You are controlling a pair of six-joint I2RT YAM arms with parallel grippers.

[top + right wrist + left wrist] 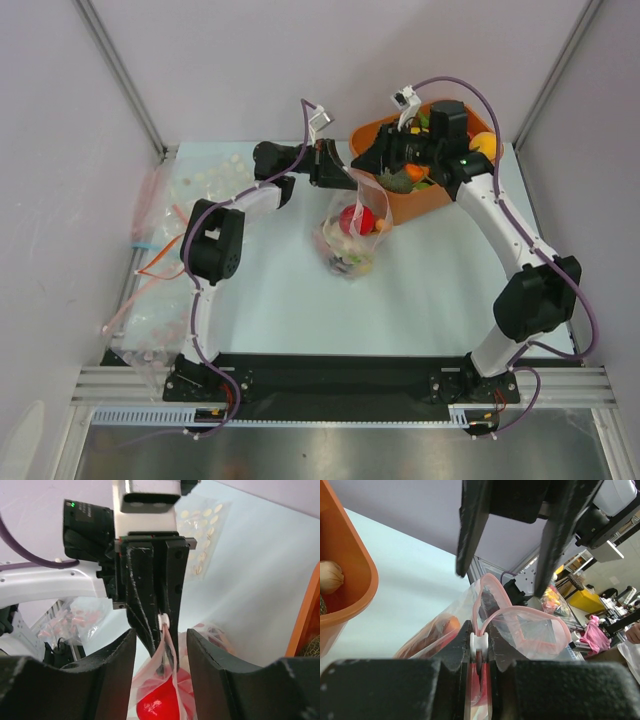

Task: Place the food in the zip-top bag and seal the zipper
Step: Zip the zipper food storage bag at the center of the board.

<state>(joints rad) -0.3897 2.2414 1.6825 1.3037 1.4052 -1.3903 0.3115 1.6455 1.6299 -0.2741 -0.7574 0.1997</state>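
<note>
Zip-top bag (350, 240) stands on the table (440, 300), about midway between the two arms. Inside the bag: food (356, 220), one red piece on top and smaller ones low down.

At the bag's top edge is the left gripper (479, 647), jaws pressed together on the zipper (520, 611) and holding it up. Just past the bag's mouth is the right gripper (161, 642), jaws spread, the strip between them, gripping nothing.

Behind the bag, the orange tub (432, 203) holds more pieces.

Judgement: loading is partly done. The mouth gapes and sealing has not begun.
</note>
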